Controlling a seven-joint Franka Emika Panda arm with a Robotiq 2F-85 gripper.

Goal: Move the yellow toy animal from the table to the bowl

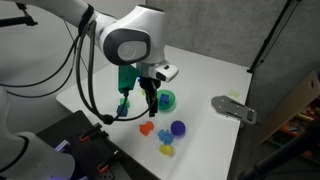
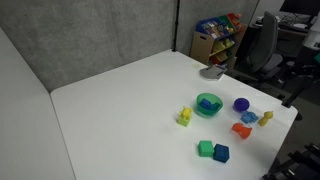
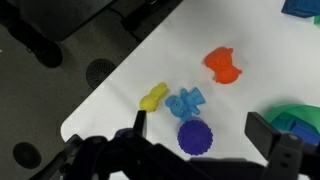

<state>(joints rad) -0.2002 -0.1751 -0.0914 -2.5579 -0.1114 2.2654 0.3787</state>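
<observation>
Jaws spread wide & empty, gripper [image 3: 201, 122] hovers just off bowl [image 3: 290, 108], prob. to drop astride yellow toy animal [image 3: 153, 97] lying near bowl.

bowl [image 3: 298, 108] partly off wrist view

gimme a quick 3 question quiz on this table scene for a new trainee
1. True or false: the yellow toy lies inside the bowl.
2. What colour is the ball? a) purple b) red c) white
3. Is the hand open or shut?
Key: 1 false, it sits on the table beside the bowl; 2 a; 3 open, holding nothing.
</observation>
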